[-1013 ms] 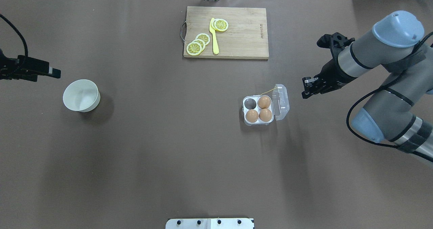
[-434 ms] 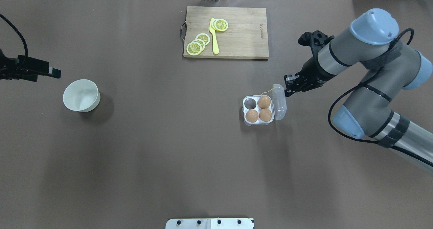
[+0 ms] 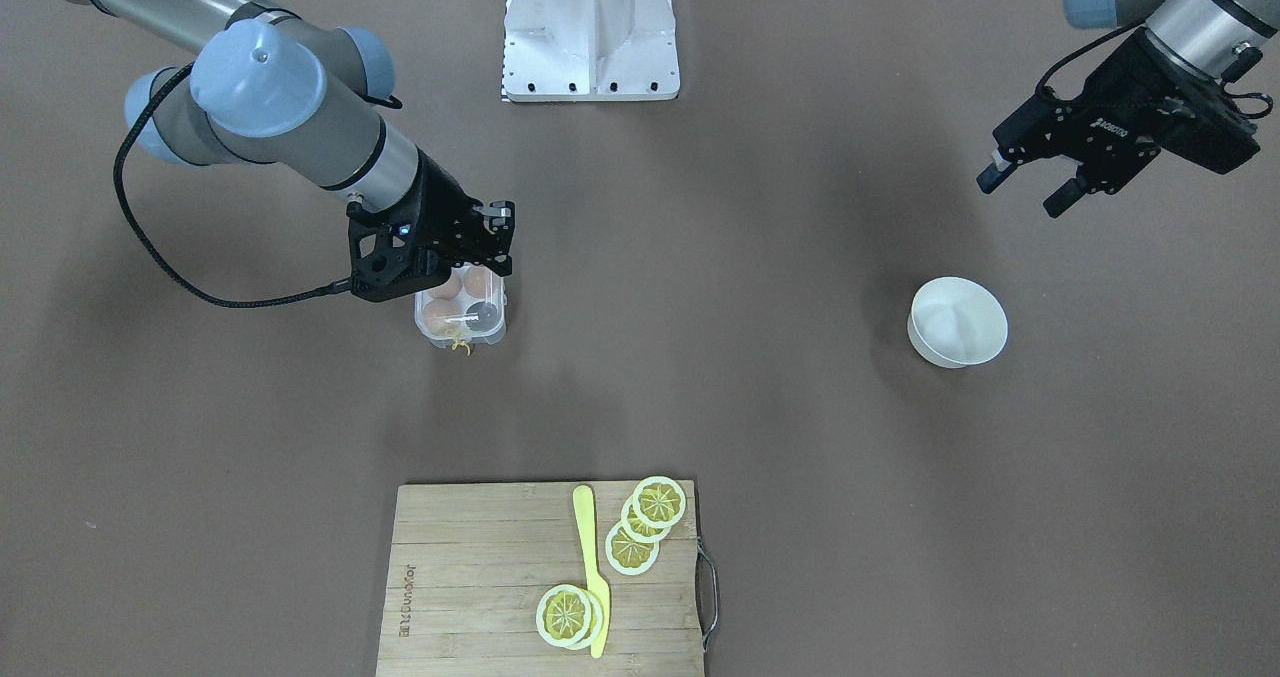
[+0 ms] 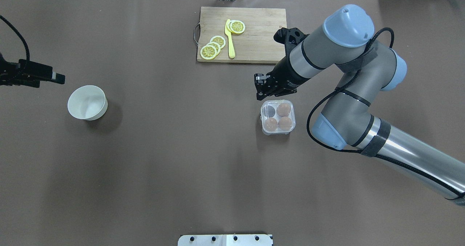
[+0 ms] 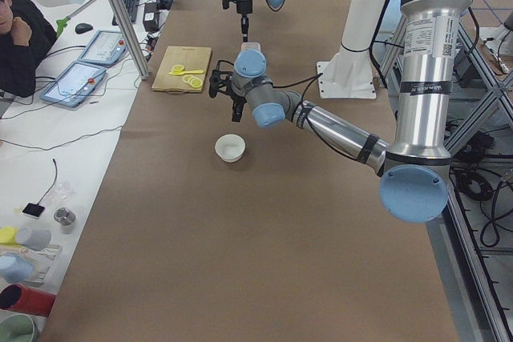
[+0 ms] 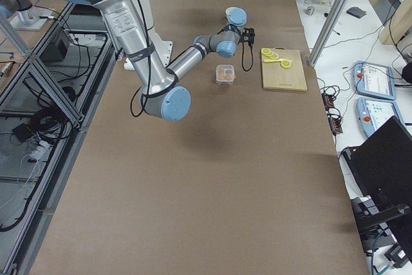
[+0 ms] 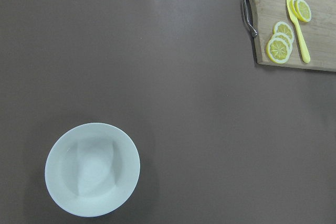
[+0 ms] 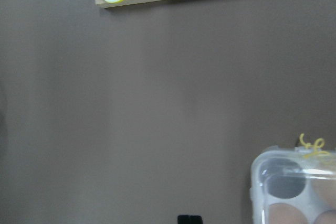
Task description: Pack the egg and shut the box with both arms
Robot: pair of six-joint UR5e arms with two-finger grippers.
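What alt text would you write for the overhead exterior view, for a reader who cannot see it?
A small clear-plastic egg box, lid down over three brown eggs and one empty cell, sits on a brown table, with the right arm's black gripper just beyond its far edge. The left gripper hangs near a white round bowl; a wooden cutting board holds lemon slices.

The brown desk (image 4: 163, 166) carried a cutting board (image 4: 254, 39) near its far edge, the box (image 4: 278, 117) and a white bowl (image 4: 87, 102).
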